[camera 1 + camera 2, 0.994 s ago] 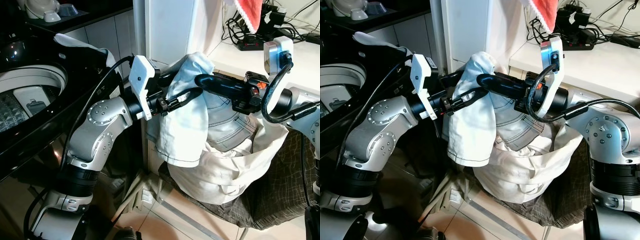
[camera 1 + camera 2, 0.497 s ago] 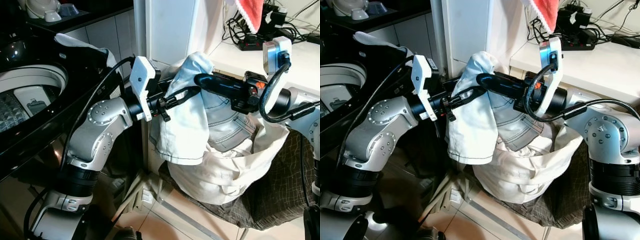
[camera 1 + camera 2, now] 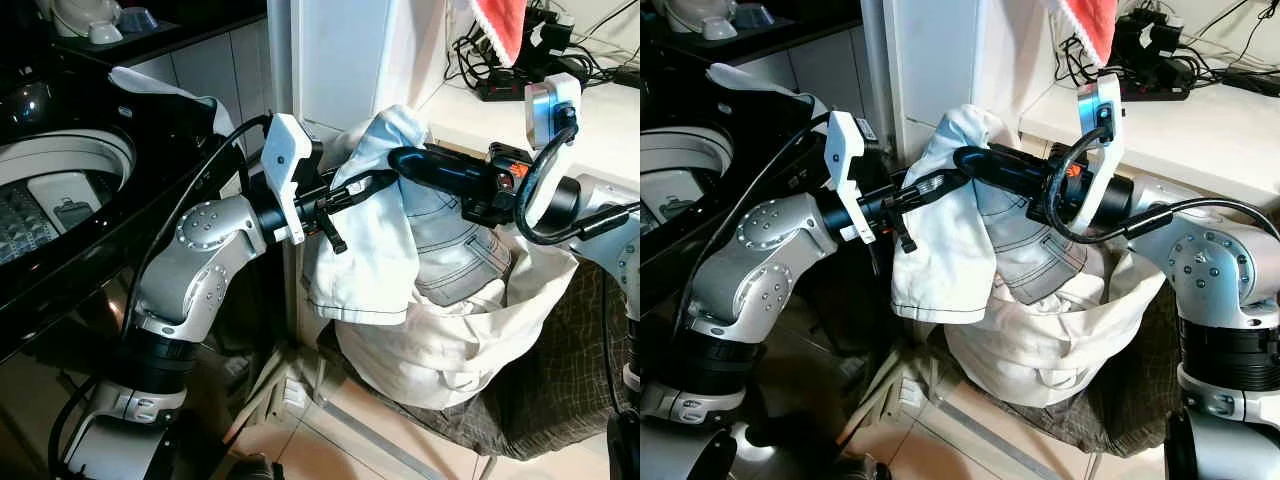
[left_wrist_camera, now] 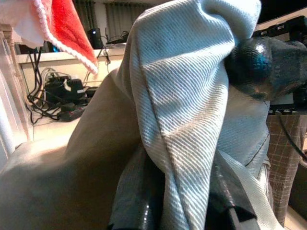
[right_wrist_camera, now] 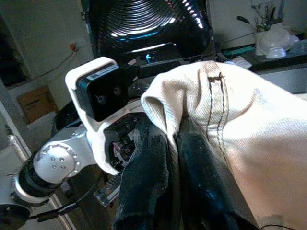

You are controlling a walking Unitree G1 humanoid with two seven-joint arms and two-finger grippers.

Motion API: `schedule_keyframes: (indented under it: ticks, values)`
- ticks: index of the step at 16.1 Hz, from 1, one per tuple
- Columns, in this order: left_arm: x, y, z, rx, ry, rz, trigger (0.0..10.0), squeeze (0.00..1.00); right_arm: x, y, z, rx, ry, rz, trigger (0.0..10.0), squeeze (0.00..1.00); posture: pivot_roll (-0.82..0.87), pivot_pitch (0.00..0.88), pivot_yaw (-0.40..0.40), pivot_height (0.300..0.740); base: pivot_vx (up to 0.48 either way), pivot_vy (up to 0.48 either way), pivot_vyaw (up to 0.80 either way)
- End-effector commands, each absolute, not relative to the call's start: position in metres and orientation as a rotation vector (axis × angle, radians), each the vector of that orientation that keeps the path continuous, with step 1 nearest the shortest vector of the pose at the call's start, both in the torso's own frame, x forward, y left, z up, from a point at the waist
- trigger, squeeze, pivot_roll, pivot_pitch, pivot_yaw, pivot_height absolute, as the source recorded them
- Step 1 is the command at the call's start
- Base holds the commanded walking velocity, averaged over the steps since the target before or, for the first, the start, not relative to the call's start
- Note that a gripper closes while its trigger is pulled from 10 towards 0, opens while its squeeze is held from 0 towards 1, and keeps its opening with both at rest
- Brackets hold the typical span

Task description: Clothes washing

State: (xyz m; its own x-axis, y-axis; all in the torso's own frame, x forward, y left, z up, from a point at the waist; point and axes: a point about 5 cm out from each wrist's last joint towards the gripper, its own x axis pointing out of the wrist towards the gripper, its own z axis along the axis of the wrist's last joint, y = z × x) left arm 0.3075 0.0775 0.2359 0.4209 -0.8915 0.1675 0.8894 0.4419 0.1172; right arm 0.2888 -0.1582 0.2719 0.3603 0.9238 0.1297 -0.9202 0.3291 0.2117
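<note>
A pale blue-white twill garment (image 3: 375, 235) hangs in the air between the two arms, above a cream cloth laundry bag (image 3: 460, 345) that sits on a dark checked fabric-covered surface (image 3: 570, 385). The left claw (image 3: 352, 192) is clamped on a fold of the garment from the robot's left; in the left wrist view the cloth runs between its black fingers (image 4: 144, 211). The right claw (image 3: 405, 160) reaches in from the other side, and the right wrist view shows a cream fold pinched between its two fingers (image 5: 146, 167), so it too is closed on the garment, as far as the bunched cloth lets one judge. The garment's lower hem droops just outside the bag's rim, on the side nearer the machine.

Faded blue denim jeans (image 3: 455, 245) hang down into the bag just behind the lifted garment, touching it.

To the robot's left stands a black top-loading washing machine (image 3: 60, 200) with its drum opening visible, and a white cloth (image 3: 165, 90) is draped on its far edge. A white cabinet panel (image 3: 335, 60) rises directly behind the arms, between machine and bag. To the right a white surface (image 3: 600, 125) carries a black power strip with tangled cables (image 3: 510, 70), and a red-and-white towel (image 3: 495, 25) hangs above it.
</note>
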Motion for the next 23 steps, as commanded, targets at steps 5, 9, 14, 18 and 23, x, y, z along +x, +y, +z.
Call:
schedule_keyframes:
  ticks: [5, 9, 14, 18, 23]
  values:
    - [0.325, 0.104, 0.235, 0.116, -0.152, -0.935, 0.0, 0.00, 0.290, -0.169, 0.298, 0.288, -0.121, 1.176, 10.0, 1.00, 0.02, 0.000, 0.003, 0.740, 0.000, 0.000, 0.00]
    - [0.338, 0.177, 0.281, 0.317, -0.198, -0.707, 0.0, 0.00, 0.278, -0.175, 0.315, 0.264, -0.216, 1.161, 10.0, 0.00, 0.01, 0.000, 0.023, 0.740, 0.000, 0.000, 0.00]
    - [0.340, 0.265, 0.396, 0.705, -0.432, -0.104, 0.0, 0.00, 0.272, -0.167, 0.308, 0.228, -0.203, 1.161, 10.0, 0.00, 0.02, 0.000, 0.019, 0.740, 0.000, 0.000, 0.00]
    - [0.311, 0.301, 0.466, 1.152, -0.642, 0.586, 0.0, 0.00, 0.274, -0.159, 0.308, 0.235, -0.213, 1.162, 10.0, 0.00, 0.03, 0.000, 0.016, 0.740, 0.000, 0.000, 0.00]
    - [0.330, 0.299, 0.450, 1.286, -0.640, 0.658, 0.0, 0.00, 0.272, -0.148, 0.302, 0.239, -0.200, 1.181, 10.0, 0.00, 0.02, 0.000, 0.021, 0.740, 0.000, 0.000, 0.00]
